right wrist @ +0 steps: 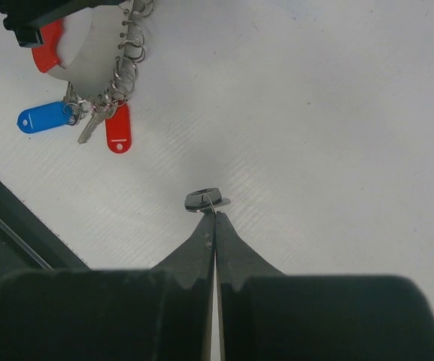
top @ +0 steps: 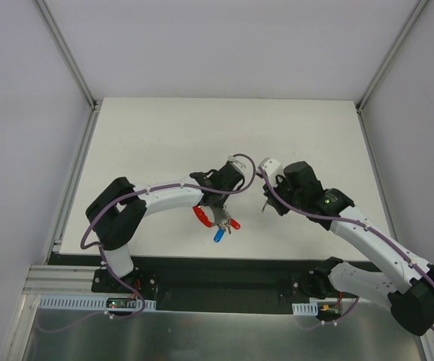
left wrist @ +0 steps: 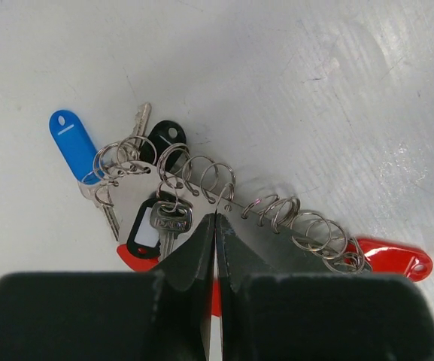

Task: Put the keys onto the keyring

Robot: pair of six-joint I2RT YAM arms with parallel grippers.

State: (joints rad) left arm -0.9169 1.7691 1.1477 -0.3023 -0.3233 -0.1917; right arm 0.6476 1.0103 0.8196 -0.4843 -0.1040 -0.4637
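The keyring is a whitish curved tag edged with a row of silvery rings, with a red tag at its right end. From it hang a blue tag, a black-headed key and a silver key. My left gripper is shut on one of the rings on the whitish tag's edge. In the top view the bunch hangs under the left gripper. My right gripper is shut on the thin ring of a small dark key, to the right of the bunch.
The white table ends in a dark rail along the near edge, seen as a dark strip in the right wrist view. White walls with metal posts enclose the back and sides.
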